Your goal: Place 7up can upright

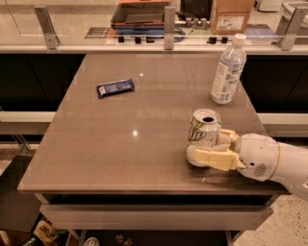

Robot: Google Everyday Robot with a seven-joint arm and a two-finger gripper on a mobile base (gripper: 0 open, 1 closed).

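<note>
Near the front right edge of the tabletop (120, 158), I see the 7up can (204, 129) standing upright, open top facing up, green lettering toward the camera. My claw (208, 148) comes in from the right, low on the surface, and is clenched on the can: one cream finger (211, 157) lies across the can's lower front, the other (229, 137) sits at its right rear side, both touching it. The white arm (274, 161) runs off the right border. A clear water bottle (227, 72) with a white cap stands upright farther back on the right side, well apart from the can. A dark blue snack bar (115, 88) lies flat at the back left, well apart from both. Beyond the tabletop, behind a rail, a cardboard box (233, 15) and a dark tray (139, 14) sit on a counter.
</note>
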